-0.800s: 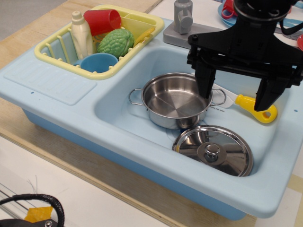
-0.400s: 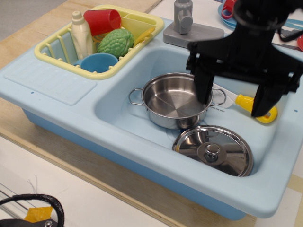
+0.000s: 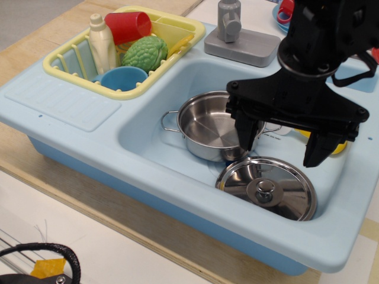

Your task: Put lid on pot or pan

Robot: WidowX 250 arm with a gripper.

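The shiny steel pot (image 3: 207,127) stands upright and empty in the blue sink basin, wire loop handles to left and right. The round steel lid (image 3: 266,187) with its small knob lies flat on the basin floor, just front-right of the pot and touching or nearly touching its side. My black gripper (image 3: 279,157) hangs open above the lid's back edge, its two fingers spread wide, one over the pot's right rim and one to the right of the lid. It holds nothing.
The light blue sink (image 3: 148,177) has raised walls around the basin. A yellow dish rack (image 3: 83,59) at back left holds a bottle, red cup, blue cup and green vegetable. A grey faucet base (image 3: 240,41) stands behind. A yellow-handled utensil (image 3: 340,145) lies behind my gripper.
My open gripper has moved straight down toward the lid, now partly covering the yellow utensil. Pot and lid have not moved.
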